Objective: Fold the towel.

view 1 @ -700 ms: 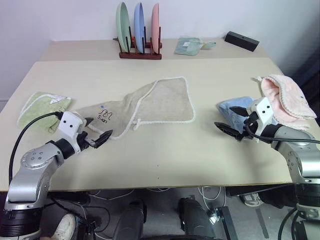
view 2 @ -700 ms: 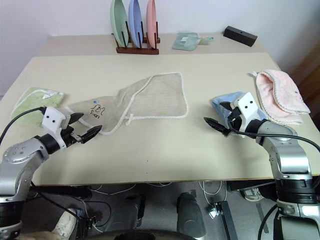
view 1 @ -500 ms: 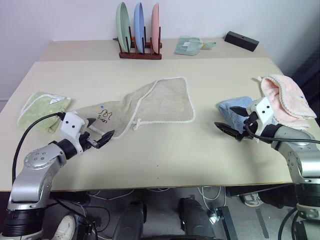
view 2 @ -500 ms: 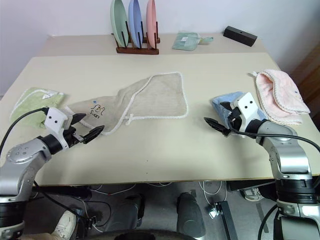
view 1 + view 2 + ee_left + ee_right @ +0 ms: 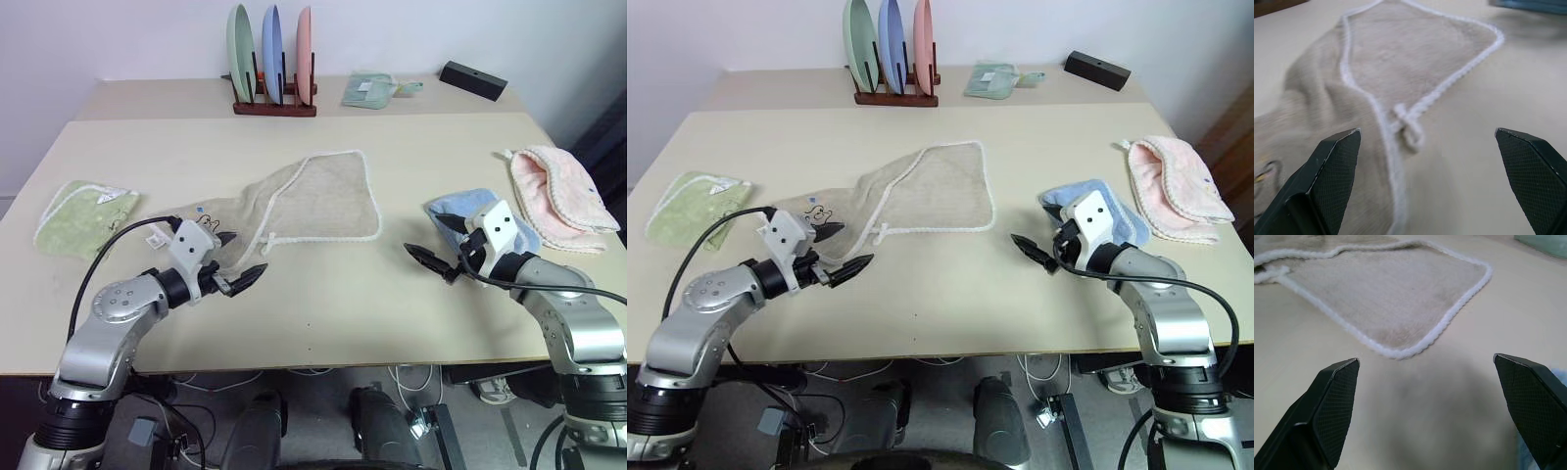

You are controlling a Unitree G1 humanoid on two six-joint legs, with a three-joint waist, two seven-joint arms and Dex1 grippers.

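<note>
Head view: towel [image 5: 313, 206] lies rumpled mid-desk [image 5: 323, 313], left tool [image 5: 235, 262] spread wide at its near-left edge, right tool [image 5: 436, 250] spread wide, apart | left wrist: loop [image 5: 1408, 128] between fingers | right wrist: towel corner ahead

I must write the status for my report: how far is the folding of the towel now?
Done: nothing neat; the towel lies rumpled on the table, one side bunched. In hand: nothing is held. The left gripper is open at the towel's near edge by the white loop, and the right gripper is open beside its near right corner. Left: grasping the corners and every fold.
</note>
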